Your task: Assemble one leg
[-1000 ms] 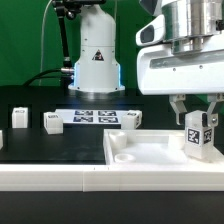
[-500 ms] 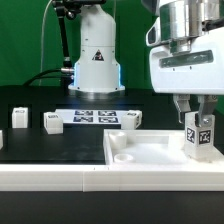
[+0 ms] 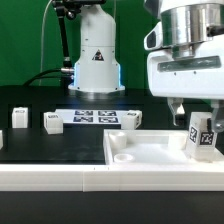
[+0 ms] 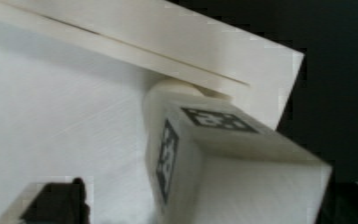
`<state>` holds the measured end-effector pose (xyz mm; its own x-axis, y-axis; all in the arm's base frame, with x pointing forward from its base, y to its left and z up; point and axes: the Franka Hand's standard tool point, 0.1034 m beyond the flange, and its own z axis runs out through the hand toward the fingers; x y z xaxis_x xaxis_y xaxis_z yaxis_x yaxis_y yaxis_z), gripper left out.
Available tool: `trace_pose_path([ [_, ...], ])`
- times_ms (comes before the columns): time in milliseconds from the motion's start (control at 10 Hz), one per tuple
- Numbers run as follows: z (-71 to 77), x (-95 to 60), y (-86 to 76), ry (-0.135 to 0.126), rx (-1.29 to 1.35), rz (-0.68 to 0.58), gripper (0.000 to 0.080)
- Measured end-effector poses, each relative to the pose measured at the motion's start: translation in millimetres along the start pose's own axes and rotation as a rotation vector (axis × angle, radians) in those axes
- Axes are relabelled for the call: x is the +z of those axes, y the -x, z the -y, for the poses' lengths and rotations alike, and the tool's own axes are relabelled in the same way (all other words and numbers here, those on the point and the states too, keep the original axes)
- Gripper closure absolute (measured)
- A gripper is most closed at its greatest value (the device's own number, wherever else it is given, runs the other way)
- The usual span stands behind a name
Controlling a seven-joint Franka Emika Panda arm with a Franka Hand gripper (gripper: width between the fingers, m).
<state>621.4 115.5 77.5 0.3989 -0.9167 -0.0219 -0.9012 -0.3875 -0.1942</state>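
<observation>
At the near table edge, 6 o'clock in the exterior view: white tray-like piece (image 3: 150, 152), lying flat. Over its 3 o'clock side: the leg (image 3: 203, 139), tag facing the camera, slightly tilted, between the open fingers of the gripper (image 3: 198, 118). Contact with the tray unclear. Behind, toward 10 o'clock: loose block (image 3: 133, 119), marker board (image 3: 95, 117), second block (image 3: 52, 122), third block (image 3: 20, 117). Farthest, 12 o'clock: arm base (image 3: 97, 60).
</observation>
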Motion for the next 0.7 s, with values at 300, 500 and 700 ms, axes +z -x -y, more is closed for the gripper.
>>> trace_pose_path([
  [300, 3.3, -1.2, 2.8, 0.017, -0.319, 0.019, 0.0150],
  [500, 6.7, -1.4, 2.5, 0.025, -0.563, 0.035, 0.0150],
  [700, 10.3, 1.3, 5.0, 0.054, -0.775, 0.044, 0.0150],
])
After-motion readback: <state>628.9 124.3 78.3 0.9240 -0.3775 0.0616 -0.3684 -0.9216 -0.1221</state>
